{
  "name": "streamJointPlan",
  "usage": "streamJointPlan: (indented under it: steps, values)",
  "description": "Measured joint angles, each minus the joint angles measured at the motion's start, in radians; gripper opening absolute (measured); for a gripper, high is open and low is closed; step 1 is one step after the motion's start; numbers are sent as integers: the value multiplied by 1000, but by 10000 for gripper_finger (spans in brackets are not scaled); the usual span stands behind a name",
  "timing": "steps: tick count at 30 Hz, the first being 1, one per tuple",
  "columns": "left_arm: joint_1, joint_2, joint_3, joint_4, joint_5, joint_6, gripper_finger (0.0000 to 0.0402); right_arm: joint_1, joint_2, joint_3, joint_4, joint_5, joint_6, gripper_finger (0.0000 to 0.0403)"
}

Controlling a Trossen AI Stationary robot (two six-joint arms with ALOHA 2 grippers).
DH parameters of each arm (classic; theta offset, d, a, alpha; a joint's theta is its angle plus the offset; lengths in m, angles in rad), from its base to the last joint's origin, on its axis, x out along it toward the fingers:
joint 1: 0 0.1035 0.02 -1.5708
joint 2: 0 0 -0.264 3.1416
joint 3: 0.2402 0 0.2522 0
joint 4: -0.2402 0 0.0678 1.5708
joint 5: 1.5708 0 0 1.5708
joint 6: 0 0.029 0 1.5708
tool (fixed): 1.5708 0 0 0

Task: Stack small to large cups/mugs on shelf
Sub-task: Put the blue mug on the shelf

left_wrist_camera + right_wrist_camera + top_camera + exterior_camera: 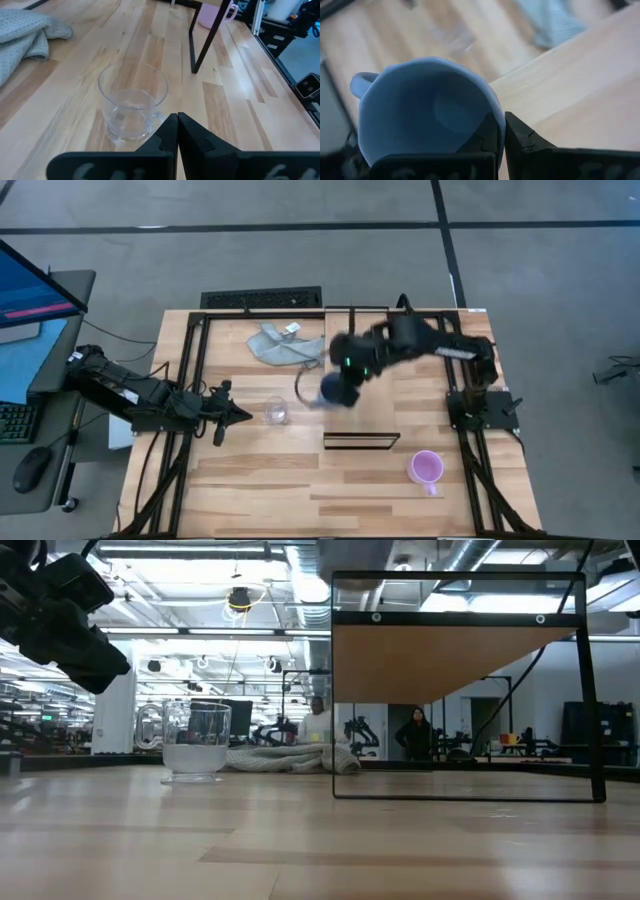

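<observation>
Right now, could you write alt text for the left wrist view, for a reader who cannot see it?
The left tool, fingers shut, points at an empty clear glass cup standing upright on the wooden table. A grey cloth lies off to one side, and a pink mug stands beyond a dark shelf leg.

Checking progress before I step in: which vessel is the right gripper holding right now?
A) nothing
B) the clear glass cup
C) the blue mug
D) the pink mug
C: in the right wrist view the right gripper is shut on the rim of the blue mug, while the glass cup and the pink mug stand on the table, apart from it.
</observation>
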State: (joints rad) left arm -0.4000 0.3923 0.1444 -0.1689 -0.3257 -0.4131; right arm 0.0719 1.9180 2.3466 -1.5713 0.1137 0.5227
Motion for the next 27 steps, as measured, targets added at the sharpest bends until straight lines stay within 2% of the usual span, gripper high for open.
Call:
streamJointPlan:
  steps: [11,16,21,27]
  values:
    - [0,0,0,1,-35,-34,0,-267,-5,-26,1,-1,-89,21]
    - [0,0,0,1,-39,-62,0,-349,-60,-155,2,2,-60,21]
    - [0,0,0,-1,-37,-16,0,-402,-109,-315,-2,-11,-24,21]
    - [0,0,0,-1,16,9,0,-451,-125,-360,3,-12,35,21]
